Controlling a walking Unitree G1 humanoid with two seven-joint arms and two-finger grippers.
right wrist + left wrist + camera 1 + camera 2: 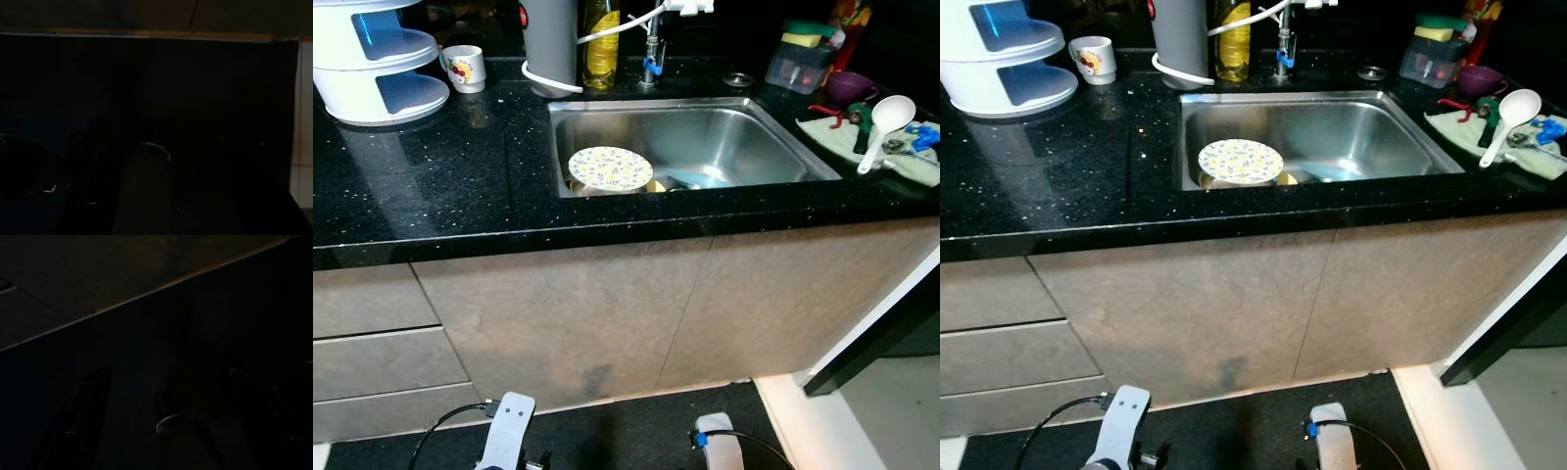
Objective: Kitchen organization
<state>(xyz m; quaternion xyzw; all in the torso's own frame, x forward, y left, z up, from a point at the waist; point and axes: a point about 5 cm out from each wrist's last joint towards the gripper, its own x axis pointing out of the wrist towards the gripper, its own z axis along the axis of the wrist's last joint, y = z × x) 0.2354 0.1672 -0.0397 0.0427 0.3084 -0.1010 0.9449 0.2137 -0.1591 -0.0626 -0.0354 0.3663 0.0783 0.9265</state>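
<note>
Left eye view shows a patterned plate (610,167) in the sink (773,127); wrist views too dark to tell either gripper's grip.

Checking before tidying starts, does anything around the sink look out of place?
Mostly the floral plate: it sits unwashed in the steel sink over other dishes. A white ladle lies loose among utensils on the cloth right of it.

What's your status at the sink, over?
Both arms are moving, low by the cabinet. Patterned plate in the sink, untouched. White ladle on the right counter. Nothing blocking the sink.
</note>
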